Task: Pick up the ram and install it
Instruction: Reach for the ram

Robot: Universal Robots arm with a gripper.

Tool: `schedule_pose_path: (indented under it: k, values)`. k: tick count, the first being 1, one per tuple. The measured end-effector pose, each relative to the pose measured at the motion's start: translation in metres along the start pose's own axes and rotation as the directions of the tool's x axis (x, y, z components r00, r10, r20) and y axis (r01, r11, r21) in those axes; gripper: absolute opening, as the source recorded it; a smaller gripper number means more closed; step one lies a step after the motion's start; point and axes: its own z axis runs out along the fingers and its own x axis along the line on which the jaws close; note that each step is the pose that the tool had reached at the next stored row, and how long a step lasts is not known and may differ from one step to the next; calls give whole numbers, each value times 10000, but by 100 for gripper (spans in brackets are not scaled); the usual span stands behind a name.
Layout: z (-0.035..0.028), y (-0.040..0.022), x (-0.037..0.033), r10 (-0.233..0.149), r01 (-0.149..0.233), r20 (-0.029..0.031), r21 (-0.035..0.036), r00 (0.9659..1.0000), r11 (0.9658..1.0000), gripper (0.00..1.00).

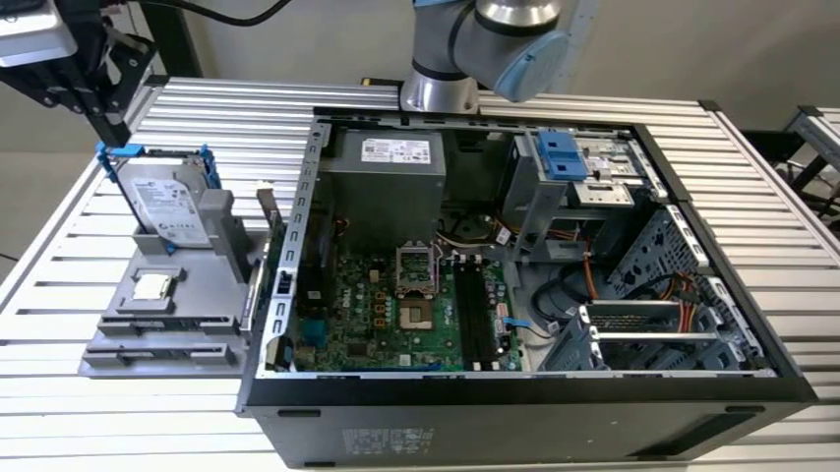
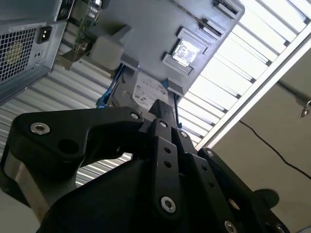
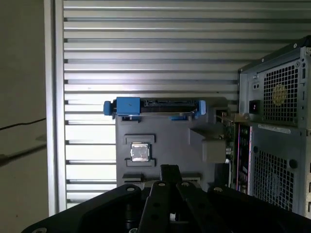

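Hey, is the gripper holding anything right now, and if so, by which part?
Nothing is held: the gripper is shut and empty, up over the gray parts holder.

I see the ram (image 1: 270, 214) as a thin dark stick lying in the long slots at the front of the gray holder.

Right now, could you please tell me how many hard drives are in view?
1: the hard drive stands in the grey holder, on the exterior view's left of the computer case. Drive bays inside the case may hide others.
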Motion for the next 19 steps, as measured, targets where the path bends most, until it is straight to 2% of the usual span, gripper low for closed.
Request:
schedule_pose_path:
  k: [5, 19]
  values:
    - [2, -51, -1, 0, 0, 1, -1, 10000, 10000, 0]
    - [9, -245, -3, 0, 0, -1, 0, 10000, 10000, 0]
